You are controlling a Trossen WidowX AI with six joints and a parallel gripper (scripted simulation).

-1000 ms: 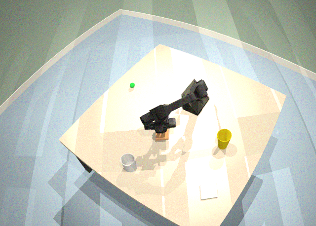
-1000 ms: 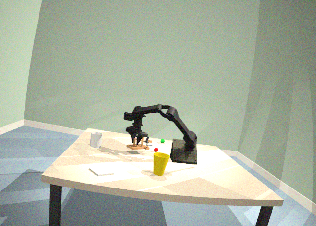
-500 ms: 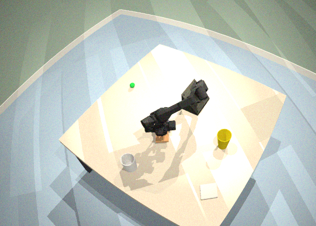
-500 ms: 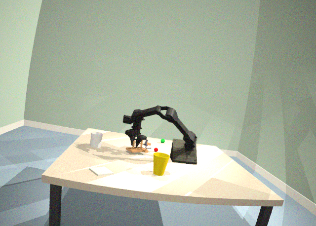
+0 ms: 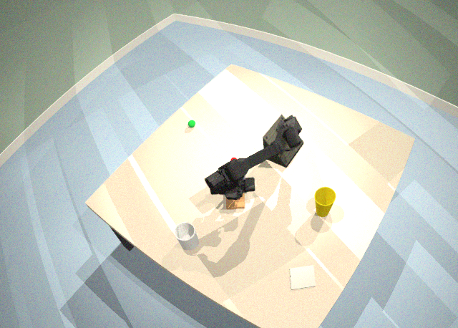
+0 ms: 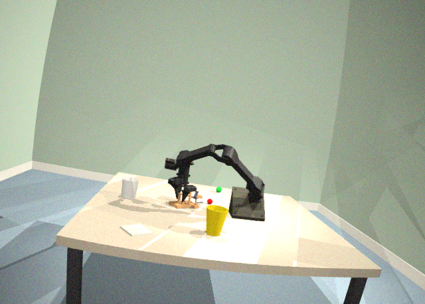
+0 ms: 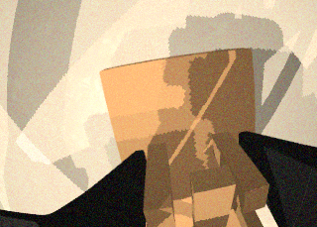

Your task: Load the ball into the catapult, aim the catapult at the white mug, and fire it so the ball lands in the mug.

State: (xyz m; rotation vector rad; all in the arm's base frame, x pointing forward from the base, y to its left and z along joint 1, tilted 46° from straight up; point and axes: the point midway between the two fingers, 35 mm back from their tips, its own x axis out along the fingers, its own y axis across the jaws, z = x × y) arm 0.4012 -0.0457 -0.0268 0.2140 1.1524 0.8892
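The orange-brown wooden catapult (image 5: 235, 203) (image 6: 184, 205) (image 7: 144, 93) is clamped in the black tool (image 6: 182, 198) (image 7: 193, 151), presumably so it can be aimed at the white mug (image 5: 187, 239) (image 6: 129, 188).

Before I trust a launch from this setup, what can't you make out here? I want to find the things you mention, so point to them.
- Catapult's (image 5: 235, 203) (image 6: 183, 205) (image 7: 149, 98) throwing end: under the arm in the top view, cut off by the wrist view's bottom edge.
- Inside of the mug (image 5: 187, 238) (image 6: 129, 188): side-on in the exterior view.
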